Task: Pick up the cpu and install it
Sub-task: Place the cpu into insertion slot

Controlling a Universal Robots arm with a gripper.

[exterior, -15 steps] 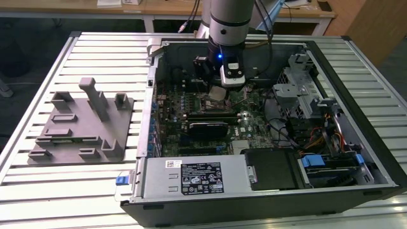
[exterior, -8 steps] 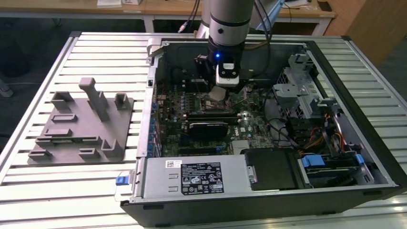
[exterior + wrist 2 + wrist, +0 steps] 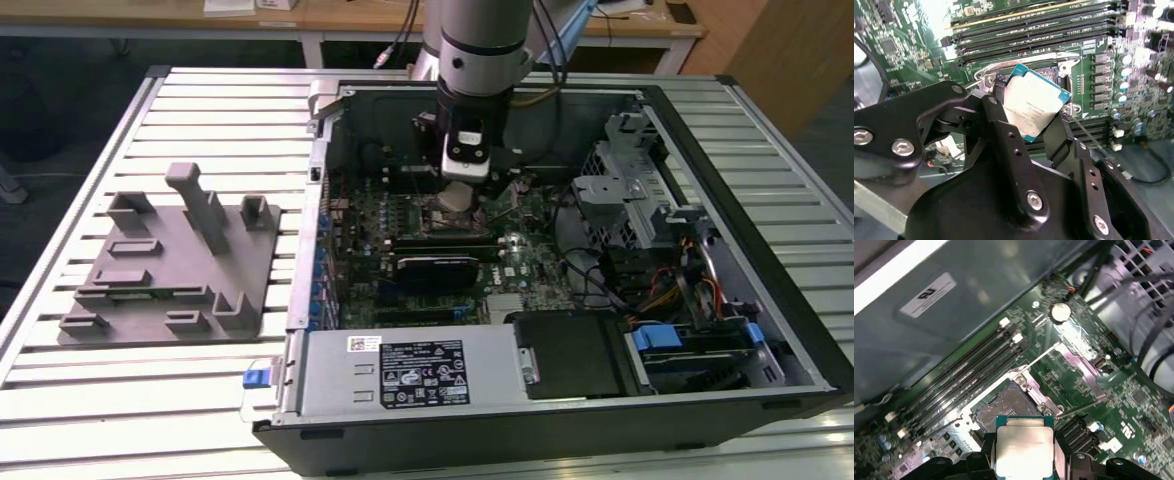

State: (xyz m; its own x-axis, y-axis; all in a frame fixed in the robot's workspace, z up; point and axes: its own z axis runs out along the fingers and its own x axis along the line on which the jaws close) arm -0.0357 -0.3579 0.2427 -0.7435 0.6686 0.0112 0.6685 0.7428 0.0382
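Note:
The cpu (image 3: pixel 1033 105) is a small silvery square chip with a pale blue-green edge, and my gripper (image 3: pixel 1026 117) is shut on it, its black fingers (image 3: pixel 1004 135) pressing two opposite sides. In the first wrist view the cpu (image 3: pixel 1023 445) hangs just above the open socket (image 3: pixel 1006 407) on the green motherboard. In the exterior view my gripper (image 3: pixel 461 195) reaches down into the open computer case (image 3: pixel 747 330), over the middle of the board, with the cpu (image 3: pixel 458 197) at its tip.
Memory slots (image 3: pixel 964 385) run beside the socket. Cables and drive cages (image 3: pixel 641 190) crowd the case at the exterior view's right. A grey plastic fixture (image 3: pixel 174 265) with upright posts stands on the slatted table at the exterior view's left.

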